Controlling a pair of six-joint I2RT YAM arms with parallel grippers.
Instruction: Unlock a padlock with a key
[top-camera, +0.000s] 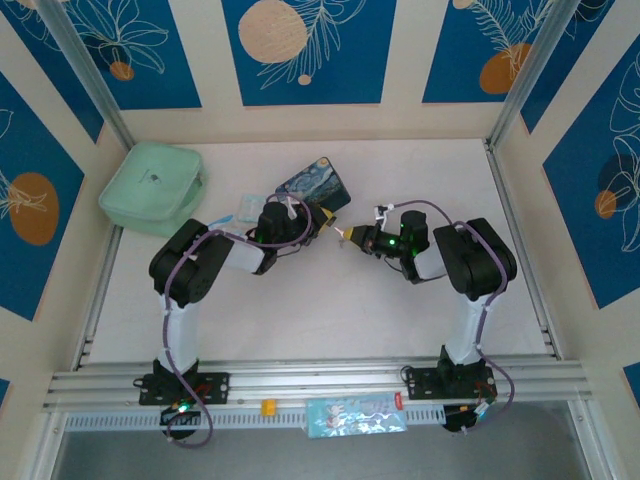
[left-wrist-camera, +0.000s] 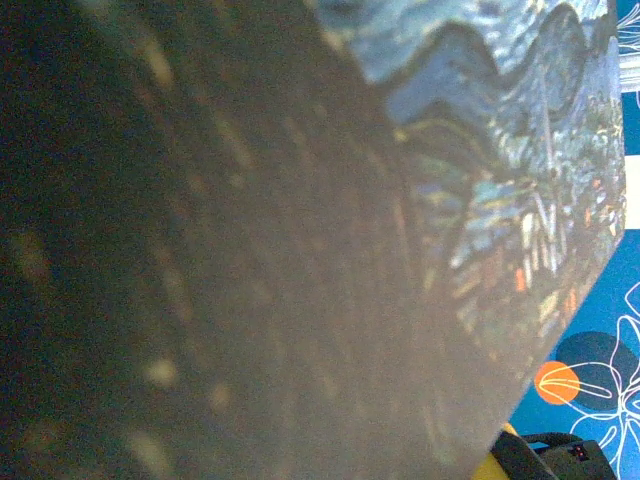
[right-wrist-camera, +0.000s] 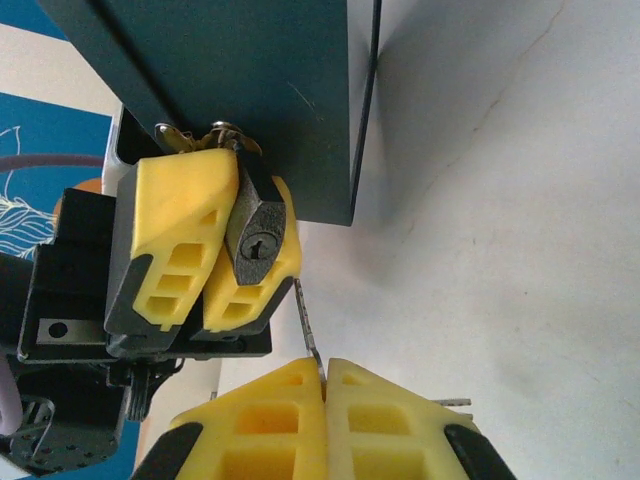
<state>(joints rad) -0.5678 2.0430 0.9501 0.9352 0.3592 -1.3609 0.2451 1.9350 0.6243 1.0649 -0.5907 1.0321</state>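
Note:
The dark padlock hangs at the edge of the blue painted tin, its keyhole facing the right wrist camera. My left gripper is shut on the padlock's body, one yellow finger on each side. My right gripper is shut on the thin pale key. The key's blade points up toward the padlock. Its tip lies just below and right of the keyhole, beside the left gripper's finger and outside the hole. From above, the left gripper and right gripper meet tip to tip in front of the tin.
A mint green pouch lies at the back left. A small clear-blue packet sits beside the left arm. Another packet and a small yellow piece rest on the near rail. The tin's painted surface is pressed close to the left wrist camera.

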